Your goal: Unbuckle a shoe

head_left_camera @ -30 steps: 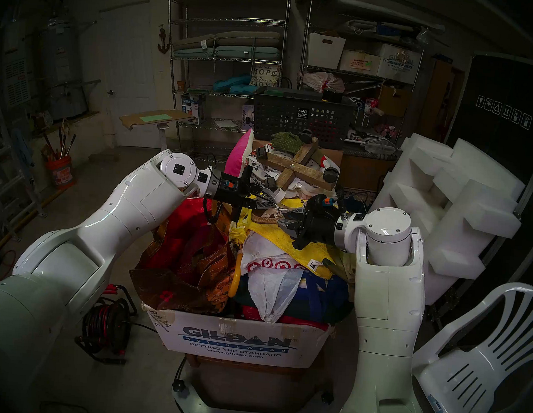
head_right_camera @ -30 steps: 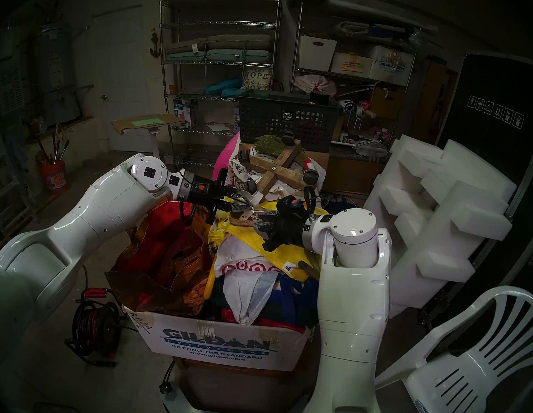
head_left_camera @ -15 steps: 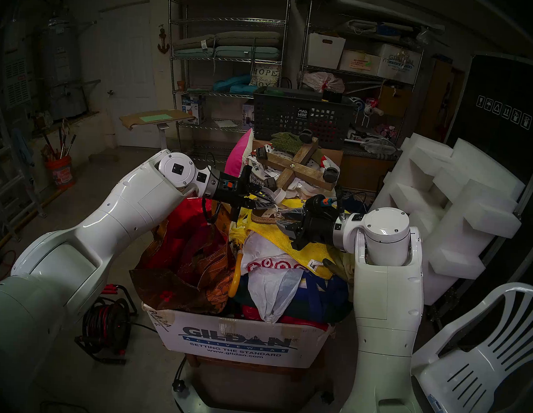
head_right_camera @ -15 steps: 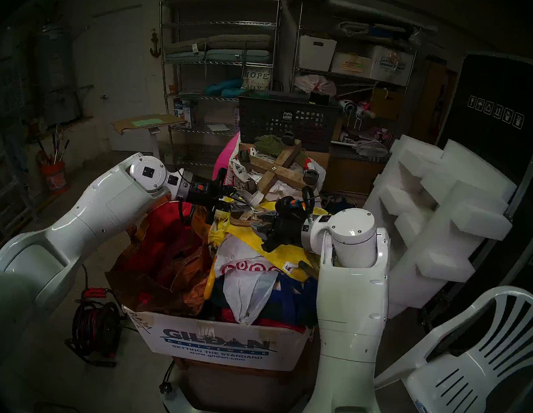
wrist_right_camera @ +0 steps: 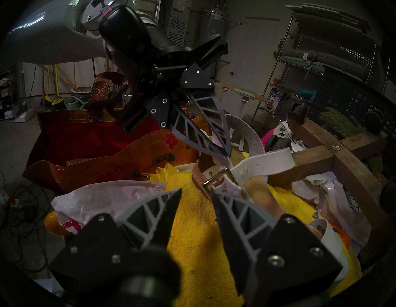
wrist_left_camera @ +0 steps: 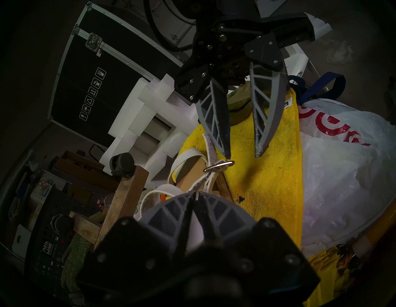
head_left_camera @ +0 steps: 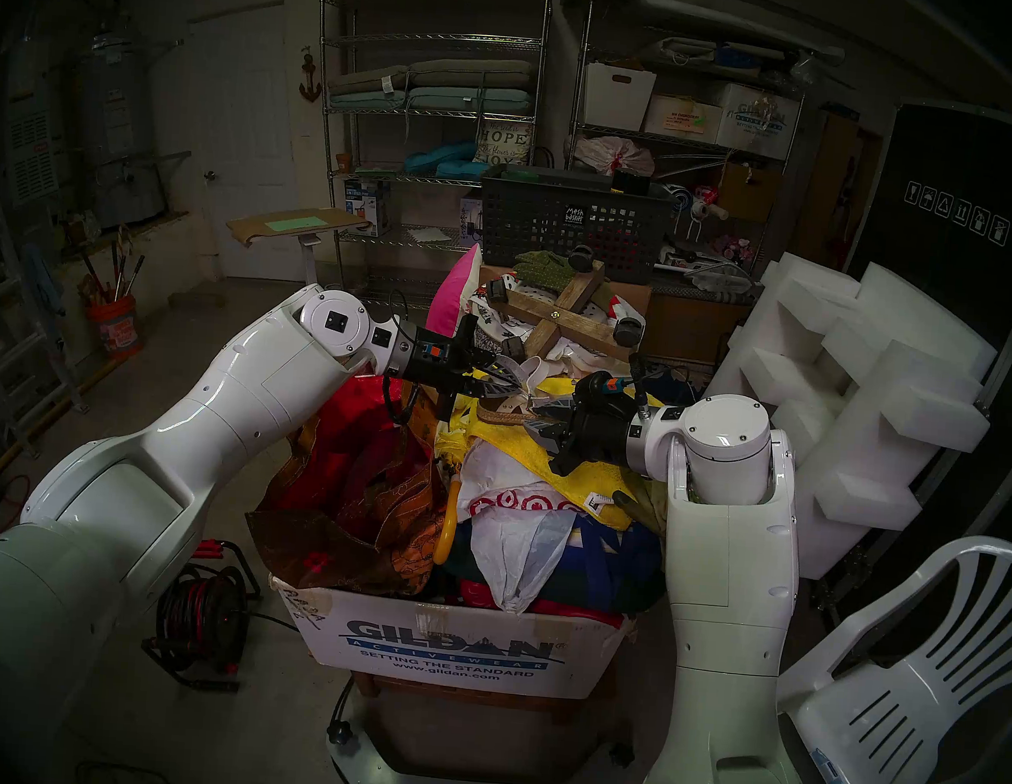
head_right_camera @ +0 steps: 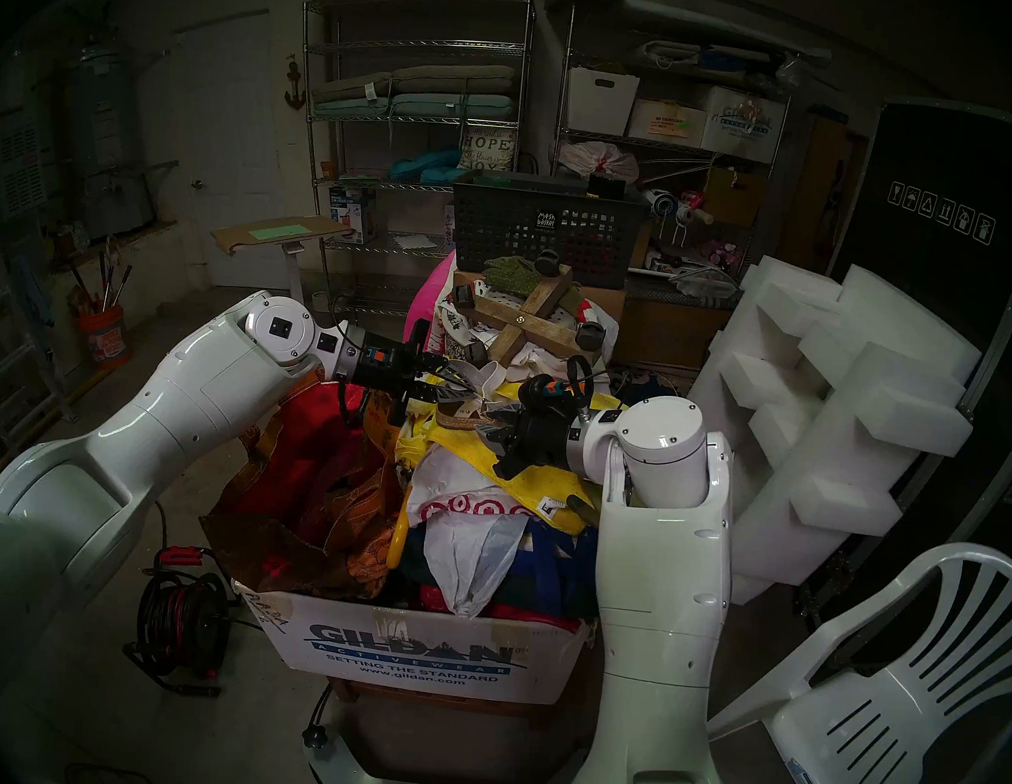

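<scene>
The shoe (head_left_camera: 499, 413), a cream-white strappy sandal with a woven sole and tan footbed, lies on a yellow towel (head_left_camera: 552, 463) on top of the pile. My left gripper (wrist_left_camera: 196, 194) is shut on a thin white strap of the shoe (wrist_left_camera: 188, 171), just behind the metal buckle (wrist_left_camera: 218, 166). My right gripper (wrist_right_camera: 195, 190) is open, facing the left one, and nothing lies between its fingers. One of its fingertips (wrist_right_camera: 213, 189) touches the strap end at the buckle (wrist_right_camera: 216, 178). In the head view the two grippers, left (head_left_camera: 516, 383) and right (head_left_camera: 534, 417), meet over the shoe.
The pile fills a cardboard box (head_left_camera: 450, 647) with a red tote bag (head_left_camera: 354, 473) and a white plastic bag (head_left_camera: 513, 505). A wooden cross with casters (head_left_camera: 562, 320) and a dark basket (head_left_camera: 569, 225) stand behind the shoe. Foam blocks (head_left_camera: 868, 396) and a white chair (head_left_camera: 920, 680) are at the right.
My right arm has shifted a little to the left, bringing its open gripper closer to the buckle. The left gripper has kept its hold on the strap.
</scene>
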